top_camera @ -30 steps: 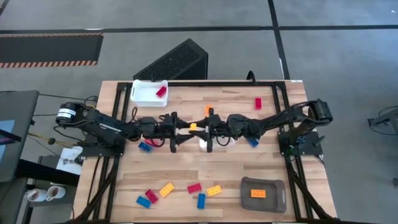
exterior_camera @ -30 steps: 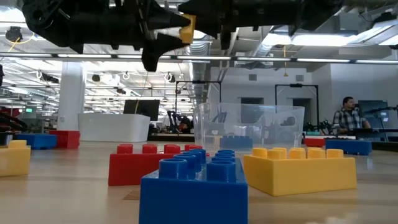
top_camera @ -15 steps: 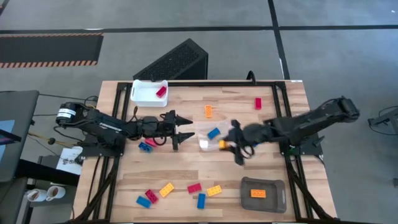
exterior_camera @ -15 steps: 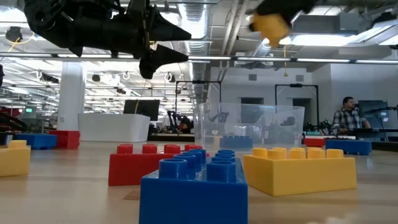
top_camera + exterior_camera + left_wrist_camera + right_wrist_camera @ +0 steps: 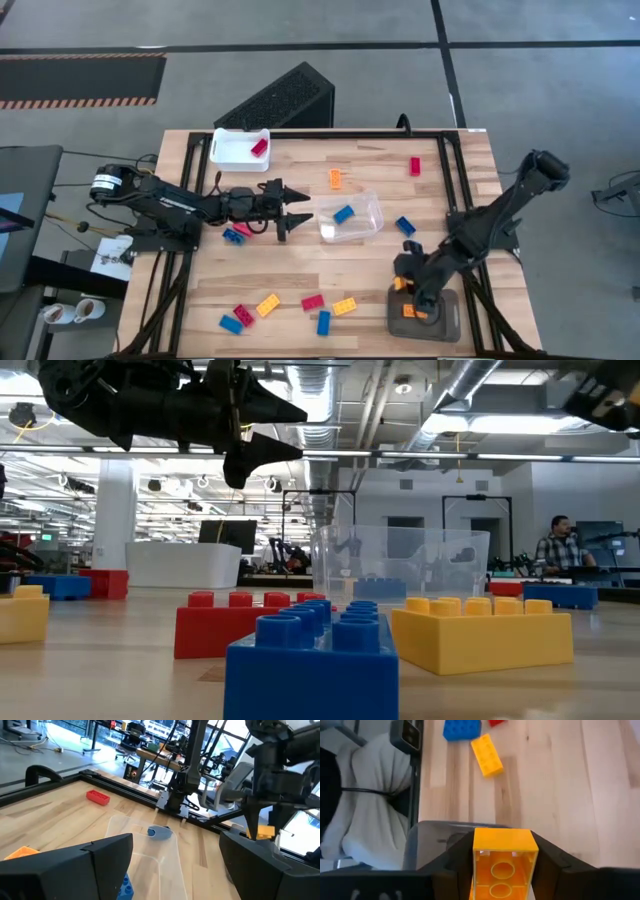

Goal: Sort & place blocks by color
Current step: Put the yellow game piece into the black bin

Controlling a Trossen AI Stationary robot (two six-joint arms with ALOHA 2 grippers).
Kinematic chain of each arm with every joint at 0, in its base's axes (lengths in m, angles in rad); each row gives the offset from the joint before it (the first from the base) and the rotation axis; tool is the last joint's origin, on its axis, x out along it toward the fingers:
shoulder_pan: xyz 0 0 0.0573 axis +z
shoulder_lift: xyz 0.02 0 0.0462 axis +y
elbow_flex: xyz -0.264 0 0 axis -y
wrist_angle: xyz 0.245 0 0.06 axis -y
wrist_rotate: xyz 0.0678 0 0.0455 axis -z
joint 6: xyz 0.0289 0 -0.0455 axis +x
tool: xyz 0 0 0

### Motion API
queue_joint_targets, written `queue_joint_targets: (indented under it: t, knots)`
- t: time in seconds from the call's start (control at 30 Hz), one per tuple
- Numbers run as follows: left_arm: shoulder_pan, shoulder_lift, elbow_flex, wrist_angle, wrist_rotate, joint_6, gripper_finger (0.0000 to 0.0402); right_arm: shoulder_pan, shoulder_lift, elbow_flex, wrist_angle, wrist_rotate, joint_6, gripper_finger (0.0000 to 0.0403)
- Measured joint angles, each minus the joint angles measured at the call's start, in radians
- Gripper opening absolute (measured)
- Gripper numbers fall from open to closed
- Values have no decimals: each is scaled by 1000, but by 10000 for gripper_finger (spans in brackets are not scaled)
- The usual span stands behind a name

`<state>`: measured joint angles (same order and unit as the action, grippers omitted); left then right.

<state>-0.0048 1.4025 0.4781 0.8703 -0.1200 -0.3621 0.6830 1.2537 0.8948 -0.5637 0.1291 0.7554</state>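
My right gripper (image 5: 403,285) hangs over the grey tray (image 5: 447,296) near the table's near right corner, shut on a yellow-orange block (image 5: 504,862). Another orange block (image 5: 413,312) lies in that tray. My left gripper (image 5: 300,208) hovers open and empty, just left of the clear container (image 5: 352,217), which holds a blue block (image 5: 343,213). In the left wrist view its fingers (image 5: 75,865) frame that container (image 5: 150,852). A red block (image 5: 259,147) lies in the white tray (image 5: 232,150). Loose blocks lie near the near edge, among them a yellow (image 5: 344,306), a red (image 5: 313,301) and a blue one (image 5: 323,322). My right gripper pinches the yellow-orange block by its two opposite side walls (image 5: 479,865), one finger on each. The fingers point down from above. The block is lifted clear over the grey tray's rim (image 5: 445,827), with its hollow underside facing the wrist camera.
Single blocks lie on the far half: orange (image 5: 335,178), red (image 5: 414,165), blue (image 5: 405,226). A blue and a red block (image 5: 235,235) sit under my left arm. In the low view, blue (image 5: 310,660), red (image 5: 235,625) and yellow (image 5: 480,635) blocks stand close to the camera.
The yellow-orange block was between both grippers' tips at the table's middle. My right gripper carried it away, swinging right and toward the near edge until it hung over the grey tray. My left gripper stayed where it was.
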Motion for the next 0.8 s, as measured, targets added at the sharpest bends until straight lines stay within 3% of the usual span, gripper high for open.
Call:
queue_joint_targets:
  t: [0.17,0.43,0.63,0.8]
  knots:
    - [0,0,0,1,0,0,283,7,51,0,-13,-30,41,172]
    - [0,0,0,0,0,9,283,8,133,0,5,-171,164,161]
    - [0,0,0,-8,0,9,283,24,221,0,46,-190,199,201]
    - [0,0,0,-13,0,5,283,2,244,0,47,-272,237,235]
